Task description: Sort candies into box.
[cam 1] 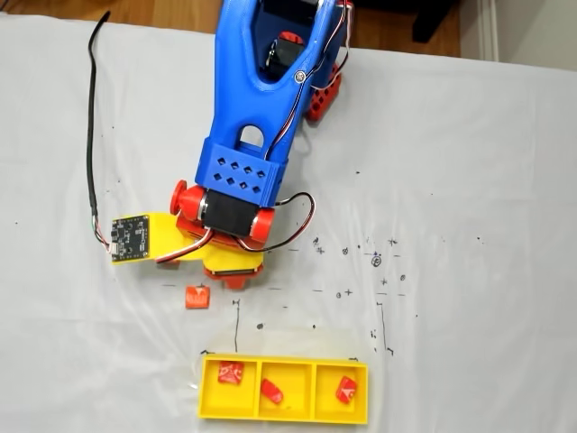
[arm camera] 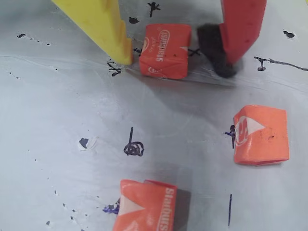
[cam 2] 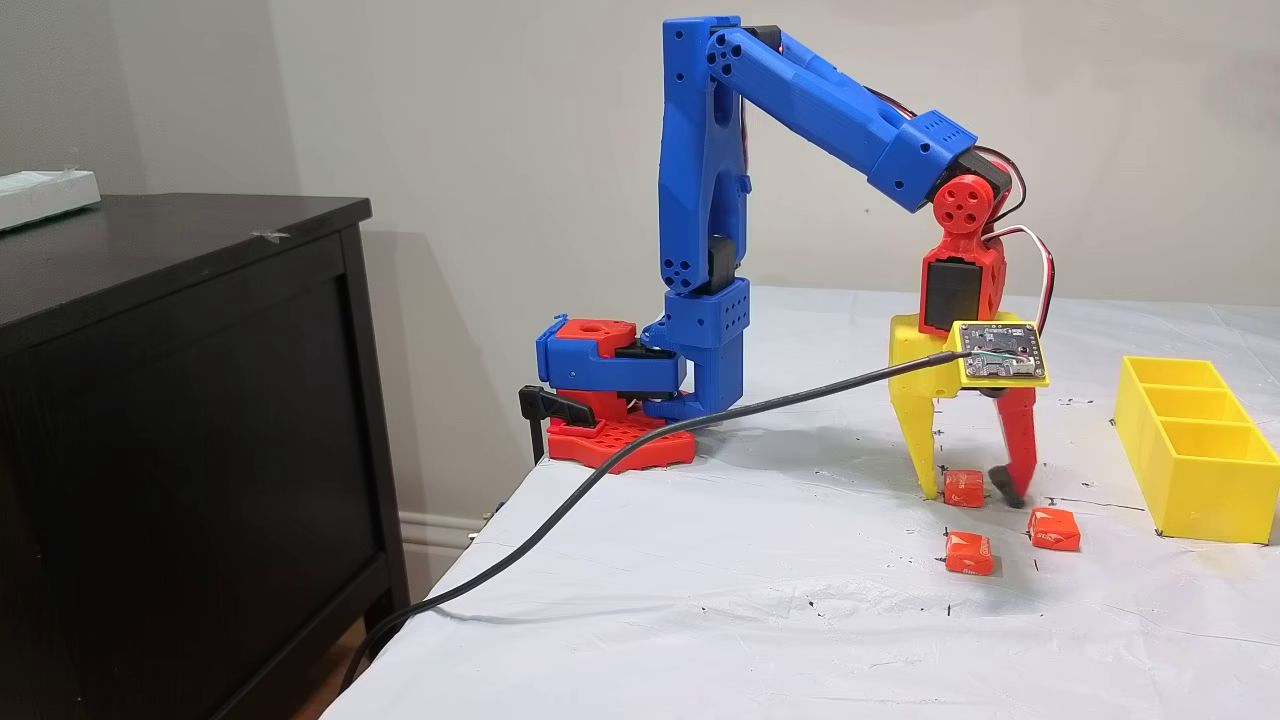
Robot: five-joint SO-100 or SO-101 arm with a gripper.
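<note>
In the wrist view an orange candy (arm camera: pixel 164 50) lies on the white cloth between the fingers of my gripper (arm camera: pixel 175 63), which is open. The yellow finger (arm camera: pixel 115 33) is at the candy's left edge and the red finger's black pad (arm camera: pixel 216 53) is close to its right corner. Two more orange candies (arm camera: pixel 261 134) (arm camera: pixel 147 207) lie nearer the camera. The side fixed view shows the gripper (cam 2: pixel 972 492) straddling the candy (cam 2: pixel 964 488), left of the yellow box (cam 2: pixel 1200 490). Seen from above, the box (cam 1: pixel 284 417) holds a red candy in each compartment (cam 1: pixel 231 372) (cam 1: pixel 271 391) (cam 1: pixel 346 389).
A black cable (cam 2: pixel 650 450) runs from the table's left edge to a circuit board on a yellow bracket (cam 2: pixel 1000 352) at the wrist. The arm's base (cam 2: pixel 610 400) stands at the back. A dark cabinet (cam 2: pixel 180 400) is off the table, left. Pen marks dot the cloth.
</note>
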